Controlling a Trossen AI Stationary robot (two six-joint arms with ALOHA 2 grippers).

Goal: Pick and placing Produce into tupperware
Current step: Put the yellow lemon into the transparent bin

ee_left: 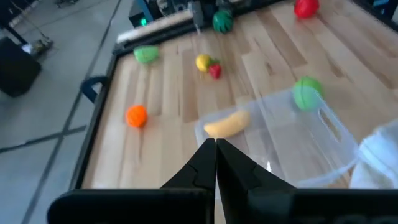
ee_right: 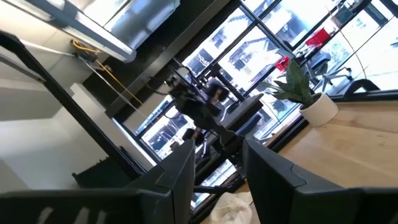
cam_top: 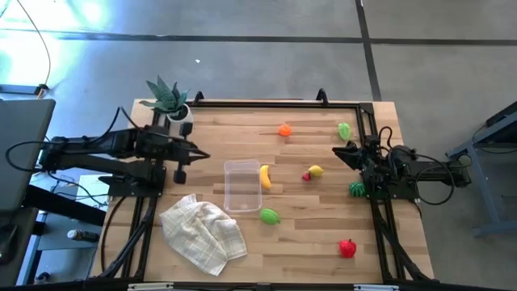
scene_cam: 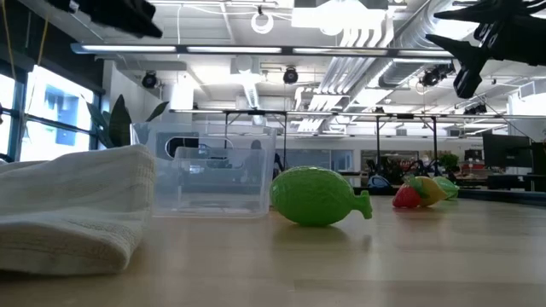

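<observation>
Near the middle of the tabletop [cam_top: 307,242] the clear tupperware [cam_top: 241,185] lies empty, long axis running front to back, banana [cam_top: 264,176] alongside, parallel. Left end effector [cam_top: 202,155] hovers pinched shut, empty; right end effector [cam_top: 340,151] hangs part-open, holding nothing, fingertips in view.

Overhead and table-level views share the clear tub [cam_top: 241,184].
</observation>
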